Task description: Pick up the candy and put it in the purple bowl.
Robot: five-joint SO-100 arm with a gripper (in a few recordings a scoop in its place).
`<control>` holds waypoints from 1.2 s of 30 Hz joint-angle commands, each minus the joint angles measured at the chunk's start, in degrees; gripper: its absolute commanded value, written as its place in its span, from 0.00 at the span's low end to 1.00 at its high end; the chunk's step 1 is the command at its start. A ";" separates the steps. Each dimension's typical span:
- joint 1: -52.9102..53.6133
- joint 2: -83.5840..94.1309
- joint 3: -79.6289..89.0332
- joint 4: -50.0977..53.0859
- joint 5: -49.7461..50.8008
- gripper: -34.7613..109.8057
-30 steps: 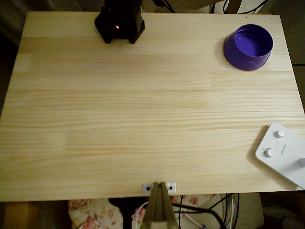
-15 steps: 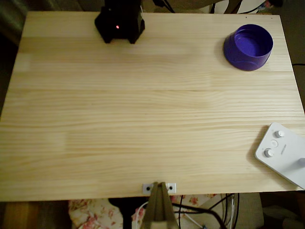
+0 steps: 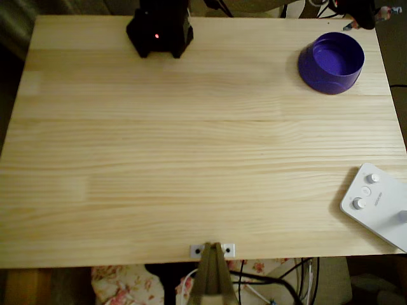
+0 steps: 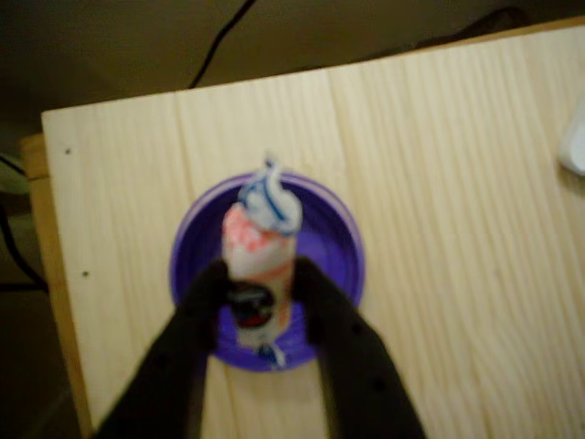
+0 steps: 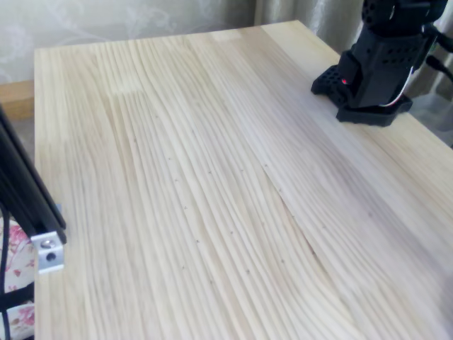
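So compared to half a second back, a dark bit of the arm (image 3: 356,11) now pokes in at the top right of the overhead view, just past the purple bowl (image 3: 331,62). In the wrist view the gripper (image 4: 260,288) points down, its two black fingers (image 4: 203,302) clamped on the candy (image 4: 260,247), left and right of it. The candy sticks out past the fingertips, with the bowl right behind it and the wooden table (image 4: 457,229) around.

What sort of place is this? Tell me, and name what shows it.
Probably a home hobby bench: a pale pine table, floral fabric under its edge, and wallpaper behind. The hand holds the candy just past the purple bowl.
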 commanded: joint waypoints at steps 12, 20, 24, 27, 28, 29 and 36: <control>0.88 1.23 -5.19 1.49 1.14 0.26; 1.32 3.34 -4.22 3.87 1.93 0.32; 1.32 4.92 -3.16 4.31 2.37 0.35; 1.32 5.62 -2.55 4.75 2.64 0.38; 1.32 5.80 -2.55 4.92 2.64 0.38; 1.32 5.98 -2.55 5.10 2.55 0.38; 2.11 8.00 -2.46 6.50 2.55 0.37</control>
